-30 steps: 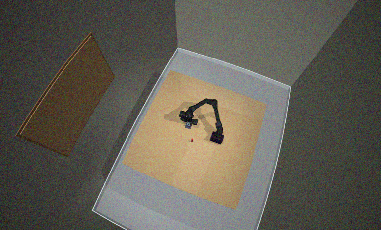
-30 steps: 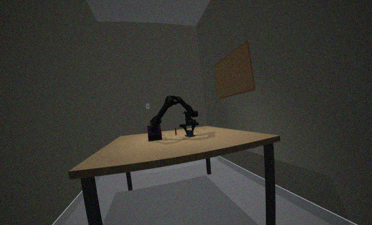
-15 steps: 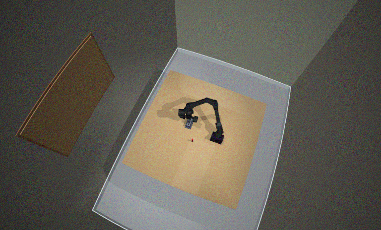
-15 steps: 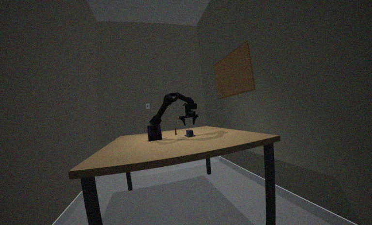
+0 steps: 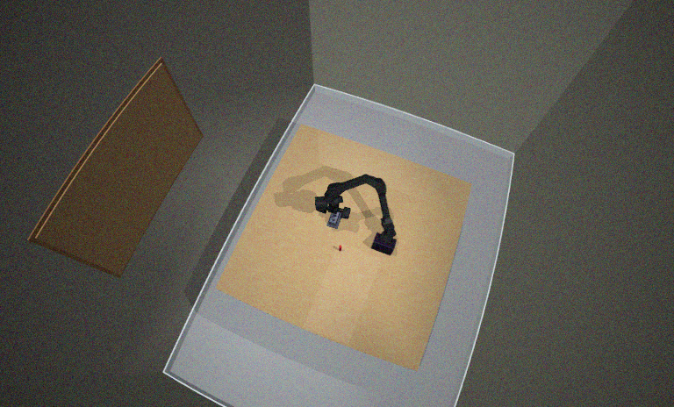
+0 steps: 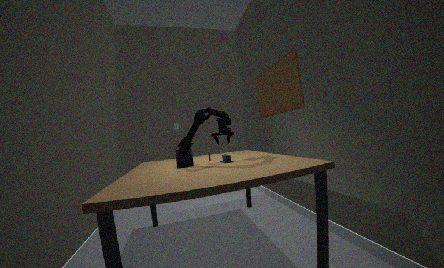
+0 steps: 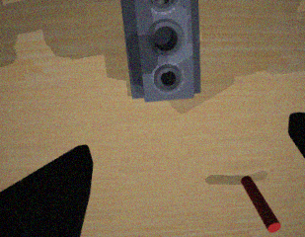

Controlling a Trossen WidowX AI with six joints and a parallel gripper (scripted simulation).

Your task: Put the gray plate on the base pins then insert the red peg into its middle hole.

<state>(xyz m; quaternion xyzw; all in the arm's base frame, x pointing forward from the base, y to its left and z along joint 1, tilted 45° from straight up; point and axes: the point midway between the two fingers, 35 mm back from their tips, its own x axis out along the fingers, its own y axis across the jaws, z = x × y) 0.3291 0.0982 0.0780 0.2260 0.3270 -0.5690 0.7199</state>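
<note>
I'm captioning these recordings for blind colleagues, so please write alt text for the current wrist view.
Gray plate with three round holes in view, partly cut off at the top; a red peg stands apart at lower right. The gripper's dark fingers are spread wide, holding nothing.
</note>
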